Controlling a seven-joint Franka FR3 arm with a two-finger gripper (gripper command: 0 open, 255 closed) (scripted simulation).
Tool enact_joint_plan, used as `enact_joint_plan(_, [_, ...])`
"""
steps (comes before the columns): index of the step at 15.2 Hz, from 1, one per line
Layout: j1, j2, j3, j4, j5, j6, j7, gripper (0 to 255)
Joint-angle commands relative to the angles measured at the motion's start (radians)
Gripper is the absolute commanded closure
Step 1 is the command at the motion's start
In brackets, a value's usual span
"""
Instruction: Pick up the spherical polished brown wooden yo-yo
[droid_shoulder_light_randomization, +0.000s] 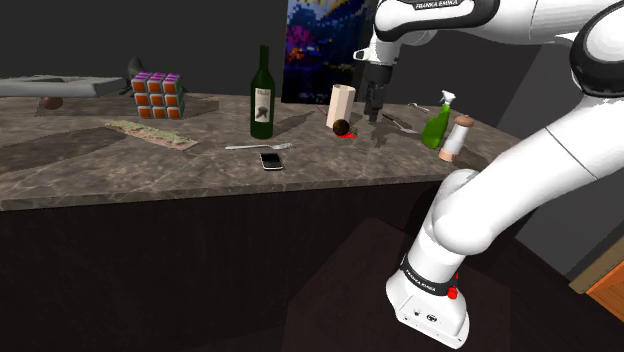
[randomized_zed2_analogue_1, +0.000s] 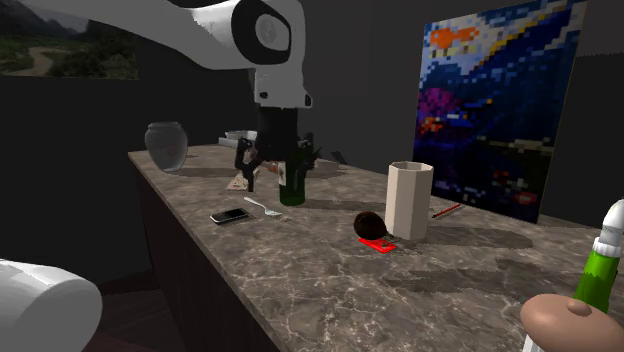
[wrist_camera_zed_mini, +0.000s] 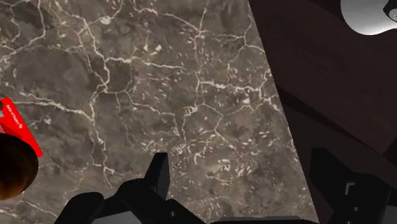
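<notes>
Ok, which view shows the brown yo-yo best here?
The second exterior view: the yo-yo shows whole and close, next to a red card and the pale cup. In the shoulder view it is small and dark beside that cup; the wrist view catches just a part of it.

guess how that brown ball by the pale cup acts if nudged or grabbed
The yo-yo looks round, so a nudge would likely roll it across the counter. Its shiny surface may slip in the open claw.
</notes>
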Motion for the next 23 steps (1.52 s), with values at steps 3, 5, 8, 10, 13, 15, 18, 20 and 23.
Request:
enact_joint_plan(3, [0.035,0.152,-0.107,0.090,0.009,0.052,-0.188,0])
enact_joint_plan(5, [0.052,0.238,-0.159,0.143,0.032,0.075,-0.286,0])
enact_joint_plan(8, [0.066,0.384,-0.229,0.234,0.093,0.103,-0.443,0])
enact_joint_plan(10, [0.062,0.492,-0.264,0.302,0.151,0.116,-0.553,0])
enact_joint_plan(13, [0.021,0.661,-0.284,0.418,0.250,0.119,-0.713,0])
enact_joint_plan(15, [-0.025,0.769,-0.274,0.506,0.312,0.111,-0.807,0])
enact_joint_plan(18, [-0.108,0.921,-0.241,0.653,0.387,0.086,-0.924,0])
enact_joint_plan(20, [-0.167,1.018,-0.212,0.765,0.427,0.061,-0.986,0])
enact_joint_plan(23, [-0.186,1.054,-0.198,0.784,0.440,0.076,-1.005,0])
